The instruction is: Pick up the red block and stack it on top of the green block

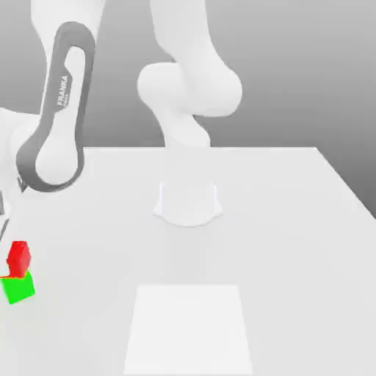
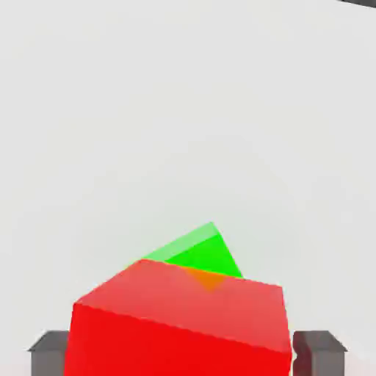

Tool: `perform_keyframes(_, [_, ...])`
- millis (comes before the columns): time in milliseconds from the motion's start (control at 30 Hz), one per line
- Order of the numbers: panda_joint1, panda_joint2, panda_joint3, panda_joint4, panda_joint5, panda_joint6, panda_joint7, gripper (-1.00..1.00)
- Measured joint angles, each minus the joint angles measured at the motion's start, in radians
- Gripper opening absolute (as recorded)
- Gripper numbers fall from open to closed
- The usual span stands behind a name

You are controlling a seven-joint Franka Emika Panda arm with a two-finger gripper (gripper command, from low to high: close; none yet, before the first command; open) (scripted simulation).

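Between the two grey fingers [image 2: 51,351] in the hand view sits one red block [image 2: 180,323], close under the camera. The fingers are spread: one stands right against each side of the block with no real gap showing, so they are holding it. Only the stubby ends of both fingers are visible, and the near face of the red block is cut off at the picture's edge.

Just beyond and beneath it is one green block [image 2: 198,250]. The red block covers most of it, leaving a corner and part of the top face showing. The red block is turned at a different angle from the green one and appears to rest on it.

In the exterior view the same pair stands at the far left edge of the white counter [image 1: 294,220]: the red block [image 1: 19,258] on top of the green block [image 1: 18,287], shifted a little and tilted rather than squarely aligned. Whether its full base lies flat cannot be told.

Farther back, one white arm [image 1: 55,117] bends down toward the blocks; its hand is cut off by the exterior view's left edge. The arm's round base [image 1: 188,202] stands mid-counter.
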Motion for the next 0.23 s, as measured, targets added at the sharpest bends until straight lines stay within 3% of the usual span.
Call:
perform_keyframes(100, [-0.003,0.007,0.004,0.001,0.005,0.005,-0.003,1.0])
perform_keyframes(233, [0.018,-0.117,-0.037,-0.007,-0.104,-0.101,0.076,1.0])
